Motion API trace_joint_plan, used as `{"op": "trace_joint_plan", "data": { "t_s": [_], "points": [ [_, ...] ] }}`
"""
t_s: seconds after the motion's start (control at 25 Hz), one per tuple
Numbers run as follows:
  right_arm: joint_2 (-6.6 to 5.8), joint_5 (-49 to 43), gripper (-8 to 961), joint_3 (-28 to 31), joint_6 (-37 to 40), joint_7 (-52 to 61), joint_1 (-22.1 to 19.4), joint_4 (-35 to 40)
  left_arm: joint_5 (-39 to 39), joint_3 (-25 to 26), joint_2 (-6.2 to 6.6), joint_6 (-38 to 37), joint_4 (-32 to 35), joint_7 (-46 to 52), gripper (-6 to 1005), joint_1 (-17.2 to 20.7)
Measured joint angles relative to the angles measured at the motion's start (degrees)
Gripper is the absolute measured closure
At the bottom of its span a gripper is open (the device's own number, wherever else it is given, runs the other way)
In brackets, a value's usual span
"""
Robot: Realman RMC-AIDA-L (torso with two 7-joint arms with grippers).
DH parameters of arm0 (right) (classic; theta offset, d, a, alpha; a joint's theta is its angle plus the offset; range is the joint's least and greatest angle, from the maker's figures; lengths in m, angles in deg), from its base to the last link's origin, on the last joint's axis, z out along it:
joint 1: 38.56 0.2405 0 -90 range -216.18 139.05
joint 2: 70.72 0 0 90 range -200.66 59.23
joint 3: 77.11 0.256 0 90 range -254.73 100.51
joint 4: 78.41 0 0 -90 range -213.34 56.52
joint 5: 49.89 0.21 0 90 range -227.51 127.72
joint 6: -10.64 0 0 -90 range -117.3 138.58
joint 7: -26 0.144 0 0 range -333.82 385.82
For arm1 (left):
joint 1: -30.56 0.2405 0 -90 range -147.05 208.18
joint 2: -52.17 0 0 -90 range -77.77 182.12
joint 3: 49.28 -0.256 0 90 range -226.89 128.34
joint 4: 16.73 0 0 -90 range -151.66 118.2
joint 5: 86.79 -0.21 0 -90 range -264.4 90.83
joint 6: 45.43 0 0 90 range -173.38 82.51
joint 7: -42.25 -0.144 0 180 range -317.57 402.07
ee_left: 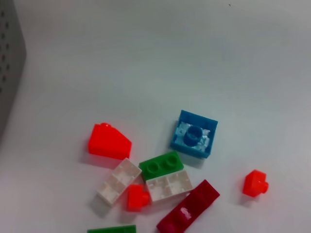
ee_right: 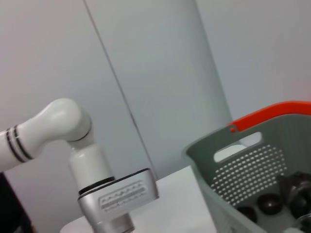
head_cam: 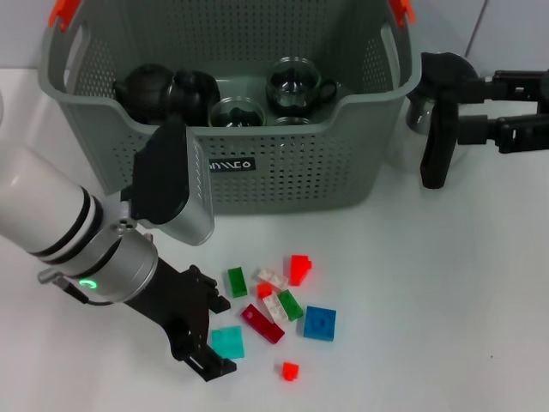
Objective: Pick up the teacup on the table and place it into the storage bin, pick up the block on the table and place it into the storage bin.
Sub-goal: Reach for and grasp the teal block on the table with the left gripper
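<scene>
Teal block (head_cam: 228, 342) lay on the tabletop (head_cam: 429, 300) between the open fingers of the left pincer (head_cam: 208, 335); the right pincer (head_cam: 433, 129), also open, hung beside the storage bin (head_cam: 283, 172).

Bench (ee_left: 146, 58): white, bearing scattered blocks
Blue block (ee_left: 194, 134): at edge of cluster
Green block (ee_left: 162, 165): touching white block (ee_left: 169, 187)
Storage bin (ee_left: 9, 73): at frame edge

- The storage bin (head_cam: 292, 172), grey-green and perforated, is set far on the desk (head_cam: 446, 292); teacups (head_cam: 296, 84) are held inside.
- Coloured blocks (head_cam: 279, 313) are scattered near, before it.
</scene>
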Motion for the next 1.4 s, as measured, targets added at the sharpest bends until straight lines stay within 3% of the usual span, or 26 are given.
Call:
{"op": "trace_joint_plan", "data": {
  "t_s": [0.76, 1.4],
  "points": [
    [0.22, -0.5, 67, -5.6, 2.7, -2.3, 0.0, 0.0, -0.1, -1.3, 0.00, 1.5, -1.3, 0.9, 130, 0.3],
    [0.25, -0.1, 67, -4.5, 2.5, -1.9, -0.3, -0.1, -0.2, -2.1, 0.00, 2.4, -1.9, 1.0, 138, 0.4]
  ]
}}
